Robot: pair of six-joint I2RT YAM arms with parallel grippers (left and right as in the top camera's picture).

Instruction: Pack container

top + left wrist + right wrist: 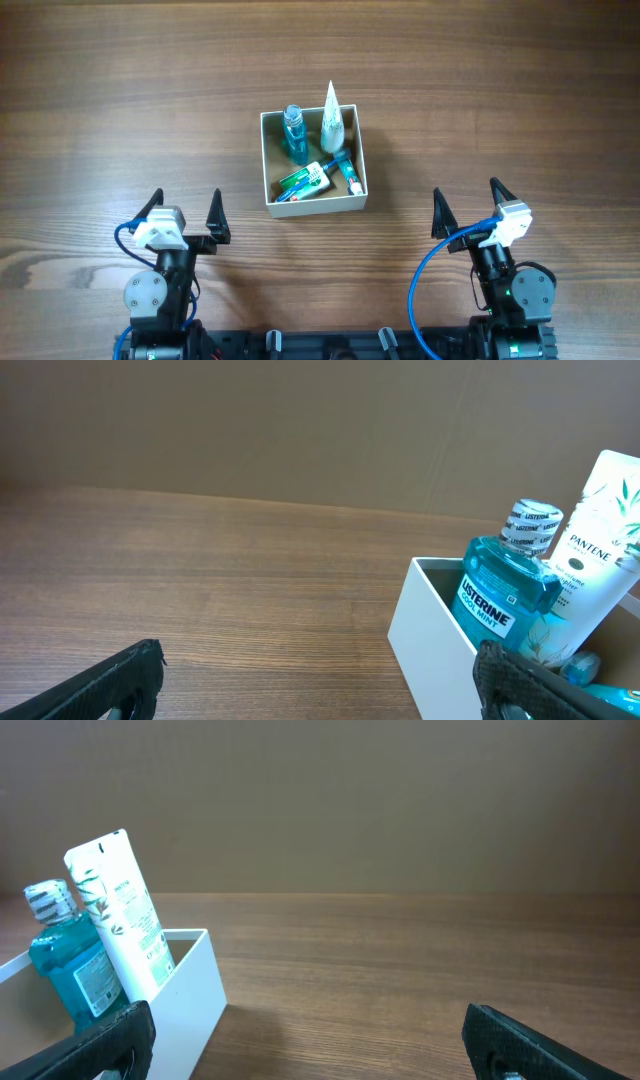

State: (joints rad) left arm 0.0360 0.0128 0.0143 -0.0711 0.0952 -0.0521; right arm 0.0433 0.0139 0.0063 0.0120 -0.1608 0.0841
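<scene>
In front, container (316,207) holding mouthwash (293,135), left end effector (186,200) and right end effector (466,192) agape

The container (316,207) is white outside and tan inside. The bottle (500,600) is blue, and the tube (600,550) is white with green leaves. The table (120,90) is brown with wavy lines.

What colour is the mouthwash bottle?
The mouthwash bottle is teal blue; the left wrist view shows it best.
</scene>
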